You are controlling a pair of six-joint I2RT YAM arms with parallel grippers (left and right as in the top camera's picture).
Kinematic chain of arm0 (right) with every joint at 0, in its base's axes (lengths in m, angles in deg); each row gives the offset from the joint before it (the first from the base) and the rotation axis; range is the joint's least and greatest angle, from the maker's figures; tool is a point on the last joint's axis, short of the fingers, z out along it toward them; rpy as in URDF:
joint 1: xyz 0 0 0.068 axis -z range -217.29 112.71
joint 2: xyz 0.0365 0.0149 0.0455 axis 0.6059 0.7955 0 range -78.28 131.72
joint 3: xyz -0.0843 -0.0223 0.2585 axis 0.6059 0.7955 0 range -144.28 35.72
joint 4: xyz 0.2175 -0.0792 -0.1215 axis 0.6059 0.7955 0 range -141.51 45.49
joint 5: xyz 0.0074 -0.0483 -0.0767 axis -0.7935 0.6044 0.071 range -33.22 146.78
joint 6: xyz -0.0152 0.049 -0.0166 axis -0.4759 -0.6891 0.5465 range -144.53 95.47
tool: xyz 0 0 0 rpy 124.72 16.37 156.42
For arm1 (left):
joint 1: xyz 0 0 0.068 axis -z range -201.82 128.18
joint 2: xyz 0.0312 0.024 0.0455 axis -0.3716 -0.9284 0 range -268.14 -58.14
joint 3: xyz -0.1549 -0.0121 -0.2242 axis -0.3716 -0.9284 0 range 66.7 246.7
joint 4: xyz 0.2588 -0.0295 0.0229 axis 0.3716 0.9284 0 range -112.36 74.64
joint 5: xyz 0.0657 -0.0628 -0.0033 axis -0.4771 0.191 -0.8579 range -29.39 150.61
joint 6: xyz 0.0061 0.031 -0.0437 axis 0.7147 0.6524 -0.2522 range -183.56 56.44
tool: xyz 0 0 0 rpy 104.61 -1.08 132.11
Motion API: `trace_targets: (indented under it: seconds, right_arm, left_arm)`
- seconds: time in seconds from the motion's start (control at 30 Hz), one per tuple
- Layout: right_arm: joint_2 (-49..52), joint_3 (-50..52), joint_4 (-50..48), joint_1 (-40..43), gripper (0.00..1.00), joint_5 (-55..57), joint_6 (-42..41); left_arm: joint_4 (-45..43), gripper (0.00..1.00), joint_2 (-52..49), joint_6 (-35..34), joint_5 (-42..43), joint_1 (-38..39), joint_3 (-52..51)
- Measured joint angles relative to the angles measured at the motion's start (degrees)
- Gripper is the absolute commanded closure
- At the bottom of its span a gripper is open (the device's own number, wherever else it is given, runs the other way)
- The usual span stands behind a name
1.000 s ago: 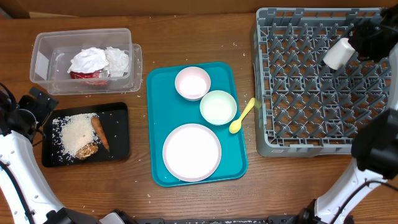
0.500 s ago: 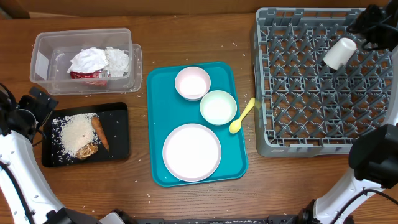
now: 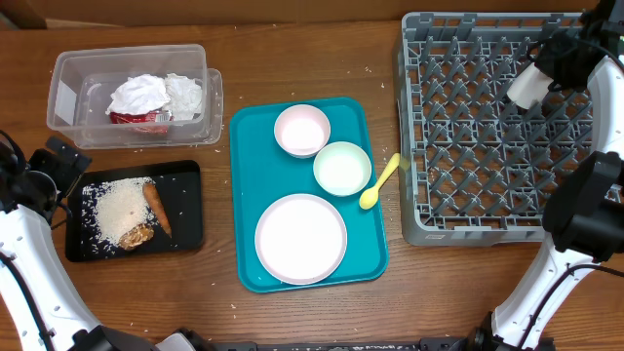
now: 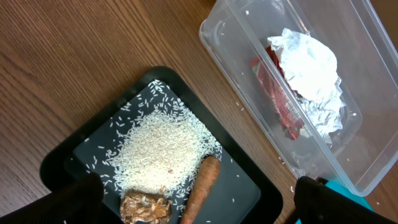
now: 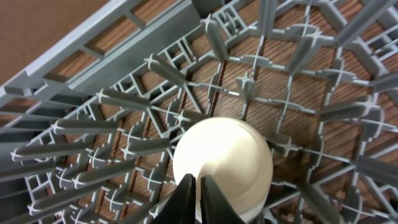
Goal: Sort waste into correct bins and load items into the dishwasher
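Overhead: wooden table with stray white grains scattered on it. The grey dish rack stands at the right side. The right gripper is at a pale cup tilted over the rack's pegs. The left gripper sits beside the black tray.

Left wrist: fingers wide apart above the tray's rice and carrot piece. The clear tub is adjacent.

Right wrist: fingers nearly together, at the cup's wall.

White tubular links, we noted, on the left arm and right arm, with bulky black joints and thin black cables; left end effector and right end effector were matt black.
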Motion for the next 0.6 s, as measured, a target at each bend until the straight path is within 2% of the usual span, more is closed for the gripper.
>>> trace_targets:
  seconds: [0.6]
  right_arm:
    - [0.0, 0.0, 6.4, 0.0, 0.96, -0.8, 0.6]
  left_arm:
    - [0.0, 0.00, 0.0, 0.0, 0.0, 0.0, 0.0]
